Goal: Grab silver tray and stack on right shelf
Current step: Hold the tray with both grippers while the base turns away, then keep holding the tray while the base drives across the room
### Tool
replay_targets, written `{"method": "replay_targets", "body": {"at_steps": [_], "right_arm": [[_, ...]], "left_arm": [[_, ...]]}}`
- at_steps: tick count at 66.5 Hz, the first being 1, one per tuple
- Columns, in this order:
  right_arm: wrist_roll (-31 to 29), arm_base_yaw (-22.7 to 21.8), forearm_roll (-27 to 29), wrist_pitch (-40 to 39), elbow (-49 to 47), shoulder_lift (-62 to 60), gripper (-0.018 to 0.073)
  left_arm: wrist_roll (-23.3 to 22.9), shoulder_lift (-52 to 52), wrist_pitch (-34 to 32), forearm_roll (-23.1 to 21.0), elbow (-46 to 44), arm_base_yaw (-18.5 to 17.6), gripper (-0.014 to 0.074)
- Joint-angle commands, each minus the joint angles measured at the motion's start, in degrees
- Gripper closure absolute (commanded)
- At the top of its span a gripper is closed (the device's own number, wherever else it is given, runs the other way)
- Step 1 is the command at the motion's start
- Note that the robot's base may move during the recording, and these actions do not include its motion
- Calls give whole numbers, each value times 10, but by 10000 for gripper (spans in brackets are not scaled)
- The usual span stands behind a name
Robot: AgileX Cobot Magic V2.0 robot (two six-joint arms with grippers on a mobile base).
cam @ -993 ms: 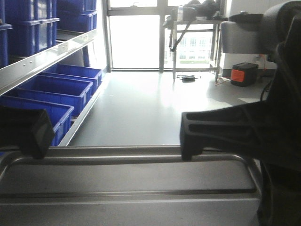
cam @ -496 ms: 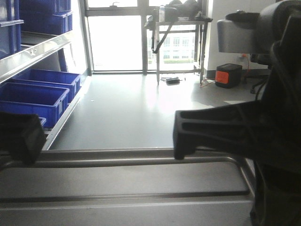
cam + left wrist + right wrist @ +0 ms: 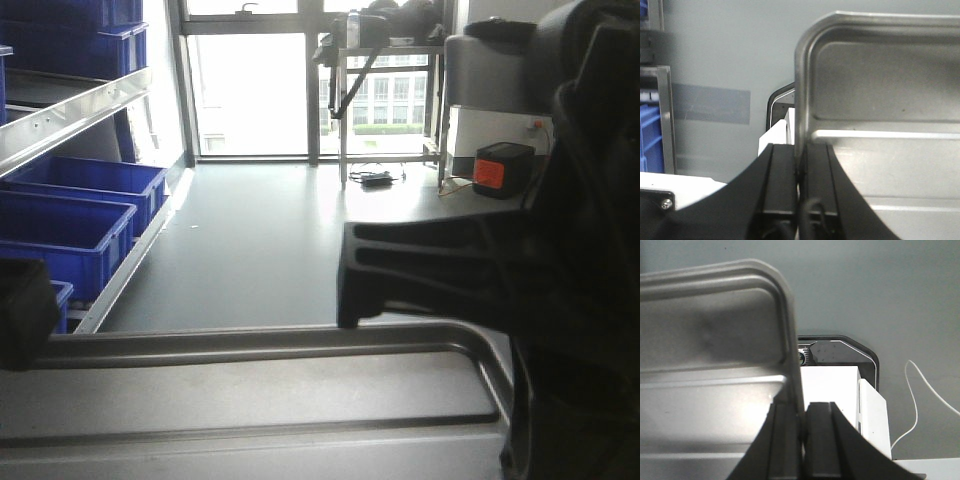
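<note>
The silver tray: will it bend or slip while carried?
Probably stiff: the silver tray has a raised rim and ribs. Likely light, being thin sheet metal. Possibly slippery: left gripper and right gripper pinch only its thin shiny rim.

silver tray [image 3: 260, 400]: shiny metal, rounded corners, low raised rim, long ribs across its floor.
pose: held level, clamped at both end rims.

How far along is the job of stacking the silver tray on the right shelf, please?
Done: the grab. The left pincer and right pincer are each shut on a side rim of the silver tray. In hand: the tray hangs between them above the grey floor. Left: placing it; a metal shelf shows on the left side, with blue bins.
</note>
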Motion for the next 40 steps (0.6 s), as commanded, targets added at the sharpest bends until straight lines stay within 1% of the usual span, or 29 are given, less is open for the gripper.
{"method": "replay_targets", "body": {"at_steps": [1,10,40], "right_arm": [[5,-5,-40,25,-16,-17,489],[5,-5,-40,25,-16,-17,489],[5,-5,-40,25,-16,-17,489]], "left_arm": [[7,-13,120,14,-9,-4,696],[7,-13,140,14,-9,-4,696],[7,-13,140,14,-9,-4,696]]}}
